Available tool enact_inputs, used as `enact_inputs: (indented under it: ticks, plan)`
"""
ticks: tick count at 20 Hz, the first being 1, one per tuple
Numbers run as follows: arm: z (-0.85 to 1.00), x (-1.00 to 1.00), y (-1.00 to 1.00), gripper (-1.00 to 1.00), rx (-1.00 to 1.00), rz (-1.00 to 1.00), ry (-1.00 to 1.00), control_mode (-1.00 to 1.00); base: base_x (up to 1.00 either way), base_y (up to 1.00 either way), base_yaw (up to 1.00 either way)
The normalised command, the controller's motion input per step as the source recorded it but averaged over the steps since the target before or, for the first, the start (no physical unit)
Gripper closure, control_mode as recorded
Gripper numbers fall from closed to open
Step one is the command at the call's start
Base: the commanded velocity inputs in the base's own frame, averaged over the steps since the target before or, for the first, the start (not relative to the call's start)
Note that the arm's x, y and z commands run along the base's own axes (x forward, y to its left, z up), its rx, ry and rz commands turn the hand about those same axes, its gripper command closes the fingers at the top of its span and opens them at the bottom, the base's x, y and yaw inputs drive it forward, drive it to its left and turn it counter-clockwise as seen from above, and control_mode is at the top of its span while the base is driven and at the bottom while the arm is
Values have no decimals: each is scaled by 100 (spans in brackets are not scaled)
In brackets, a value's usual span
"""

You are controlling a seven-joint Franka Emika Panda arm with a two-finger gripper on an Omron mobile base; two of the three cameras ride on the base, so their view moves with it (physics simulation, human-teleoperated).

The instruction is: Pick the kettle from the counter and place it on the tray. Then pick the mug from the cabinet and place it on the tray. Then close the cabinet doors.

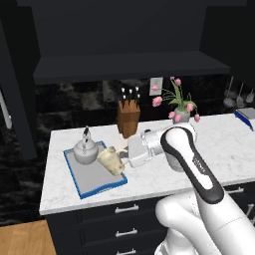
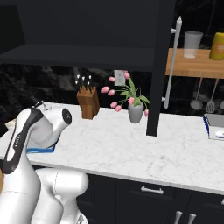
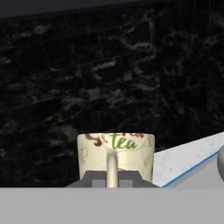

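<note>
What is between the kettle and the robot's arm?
The mug is there, over the tray, right beside the kettle, as the left base view shows.

A glossy white arm of rounded segments, with black joint bands and a bulbous white base.

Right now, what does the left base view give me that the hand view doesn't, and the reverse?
Left base view alone: the kettle standing whole on the tray, the knife block, the flower vase, and the drawers below the counter. Hand view alone: the mug's printed "tea" lettering and its handle facing the camera, seen close up. Both: the mug at the claw, the tray's blue rim, and the dark backsplash.
</note>
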Motion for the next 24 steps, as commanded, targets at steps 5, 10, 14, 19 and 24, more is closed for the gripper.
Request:
enact_inputs:
  ticks: [5, 10, 14, 19, 24]
  plan:
    - [-25, 76, 8, 100, 2, 1, 0, -100, 0, 0, 0]
    - [-29, 44, 11, 100, 0, 19, -1, -100, 0, 0, 0]
    - [-33, 48, 21, 100, -2, 23, -2, -100, 0, 0, 0]
    - [-33, 45, 13, 100, -3, 7, -1, -100, 0, 0, 0]
    - [-44, 33, 3, 100, -6, 1, -1, -100, 0, 0, 0]
